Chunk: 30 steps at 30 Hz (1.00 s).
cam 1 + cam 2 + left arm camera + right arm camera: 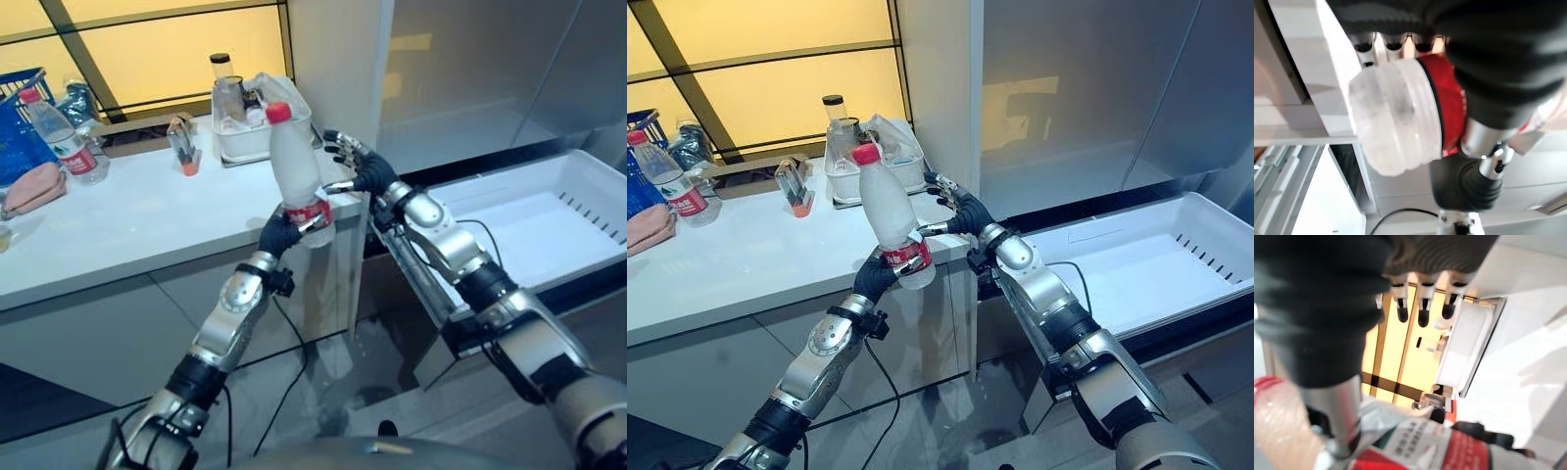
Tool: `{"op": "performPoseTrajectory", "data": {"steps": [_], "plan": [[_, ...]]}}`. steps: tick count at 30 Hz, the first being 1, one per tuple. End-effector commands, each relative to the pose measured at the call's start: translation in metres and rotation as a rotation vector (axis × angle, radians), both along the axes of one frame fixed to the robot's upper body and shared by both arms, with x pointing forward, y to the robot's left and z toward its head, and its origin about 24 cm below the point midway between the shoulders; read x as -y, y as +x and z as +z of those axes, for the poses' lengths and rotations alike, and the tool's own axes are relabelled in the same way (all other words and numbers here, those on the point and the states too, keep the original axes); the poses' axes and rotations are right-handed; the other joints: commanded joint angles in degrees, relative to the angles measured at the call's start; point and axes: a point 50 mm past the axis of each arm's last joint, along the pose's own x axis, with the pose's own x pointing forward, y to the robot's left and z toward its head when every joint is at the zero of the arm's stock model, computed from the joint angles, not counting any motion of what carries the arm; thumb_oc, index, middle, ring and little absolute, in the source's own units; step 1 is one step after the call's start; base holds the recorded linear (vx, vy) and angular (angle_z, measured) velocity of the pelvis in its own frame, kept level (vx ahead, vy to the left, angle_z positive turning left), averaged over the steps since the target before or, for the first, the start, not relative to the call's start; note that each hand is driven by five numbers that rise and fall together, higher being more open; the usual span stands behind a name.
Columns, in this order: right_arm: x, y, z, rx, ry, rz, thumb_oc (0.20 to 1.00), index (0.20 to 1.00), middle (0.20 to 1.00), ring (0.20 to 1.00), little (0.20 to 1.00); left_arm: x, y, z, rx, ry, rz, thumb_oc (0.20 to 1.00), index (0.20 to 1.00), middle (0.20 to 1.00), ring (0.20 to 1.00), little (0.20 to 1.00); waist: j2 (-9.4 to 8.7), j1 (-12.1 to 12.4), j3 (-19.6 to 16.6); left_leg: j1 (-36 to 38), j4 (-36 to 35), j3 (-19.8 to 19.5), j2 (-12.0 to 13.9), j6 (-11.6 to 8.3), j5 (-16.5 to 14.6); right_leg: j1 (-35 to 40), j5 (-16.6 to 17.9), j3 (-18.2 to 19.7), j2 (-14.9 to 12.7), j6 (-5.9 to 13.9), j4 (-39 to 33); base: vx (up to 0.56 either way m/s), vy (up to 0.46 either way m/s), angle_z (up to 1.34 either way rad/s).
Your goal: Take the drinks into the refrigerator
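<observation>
A clear plastic bottle (293, 164) with a red cap and a red label stands upright above the right end of the white counter (147, 227). My left hand (280, 233) is shut on its lower part, the fingers curled round the label; the left wrist view shows the bottle's ribbed base (1396, 122) past those fingers (1393, 45). Just right of the bottle, my right hand (359, 168) is open with its fingers spread, and its thumb reaches toward the label. The right wrist view has that bottle (1425, 446) close by its straight fingers (1423, 309).
A white refrigerator drawer (549, 227) stands pulled out at the right, below the counter's level. On the counter are a second red-capped bottle (60, 138), a blue basket (20, 125), a pink object (35, 186) and a white tub (245, 139) with containers in it.
</observation>
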Motion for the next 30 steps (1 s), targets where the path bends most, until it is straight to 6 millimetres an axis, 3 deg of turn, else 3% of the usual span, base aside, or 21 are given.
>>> {"op": "performPoseTrajectory", "data": {"steps": [1, 3, 8, 13, 18, 30], "plan": [[-0.042, 0.004, 0.027, 0.075, -0.024, 0.096, 1.000, 1.000, 1.000, 1.000, 1.000, 0.046, 0.002, 0.084, 0.367, -0.093, -0.208, 0.200, 0.200, 0.200, 0.200, 0.200, -3.09, 0.86, -2.72, -4.78, 2.16, -0.87, -3.63, 4.26, 0.26, 4.87, -7.95, -2.11, -1.28, 1.77, 6.02, 0.00, 0.000, 0.00], [-0.047, 0.004, 0.014, 0.018, -0.044, 0.118, 1.000, 1.000, 1.000, 1.000, 1.000, 0.047, 0.004, 0.085, 0.369, -0.075, -0.212, 0.200, 0.200, 0.200, 0.200, 0.200, -3.10, 0.93, -2.55, -4.73, 2.18, -0.87, -3.57, 4.22, 0.29, 4.81, -7.86, -2.24, -1.31, 1.83, 6.13, 0.00, 0.000, 0.00], [-0.049, -0.002, 0.010, -0.035, 0.014, 0.179, 1.000, 1.000, 1.000, 1.000, 1.000, 0.045, 0.005, 0.082, 0.352, -0.076, -0.207, 0.200, 0.200, 0.200, 0.200, 0.200, -3.00, 0.82, -2.46, -4.14, 1.95, -0.96, -3.50, 4.19, -0.20, 5.33, -8.40, -2.33, -1.27, 1.88, 6.10, 0.02, 0.003, 0.00], [-0.020, -0.013, 0.025, 0.024, 0.136, 0.183, 1.000, 1.000, 1.000, 1.000, 1.000, 0.021, 0.000, 0.067, 0.314, -0.062, -0.132, 0.200, 0.200, 0.200, 0.200, 0.200, -3.19, 0.76, -2.17, -4.80, 2.19, -0.91, -3.62, 4.19, 0.28, 4.61, -7.85, -2.34, -1.36, 1.90, 6.20, -0.02, -0.002, 0.01], [0.005, -0.017, 0.025, 0.053, 0.157, 0.131, 1.000, 1.000, 1.000, 1.000, 1.000, 0.007, -0.001, 0.060, 0.303, -0.042, -0.065, 0.200, 0.200, 0.200, 0.200, 0.200, -3.21, 0.68, -2.11, -4.84, 2.39, -0.97, -3.50, 4.28, 0.15, 4.56, -8.00, -2.28, -1.47, 1.94, 6.39, 0.00, 0.000, 0.00], [0.029, -0.021, 0.029, 0.058, 0.181, 0.113, 1.000, 1.000, 1.000, 1.000, 1.000, -0.004, 0.006, 0.054, 0.295, 0.015, 0.005, 0.200, 0.200, 0.200, 0.200, 0.200, -3.10, 0.01, -2.40, -4.40, 2.50, -0.79, -3.41, 4.22, -0.10, 4.80, -8.25, -2.20, -1.43, 1.92, 6.64, 0.00, 0.000, 0.00]]}}
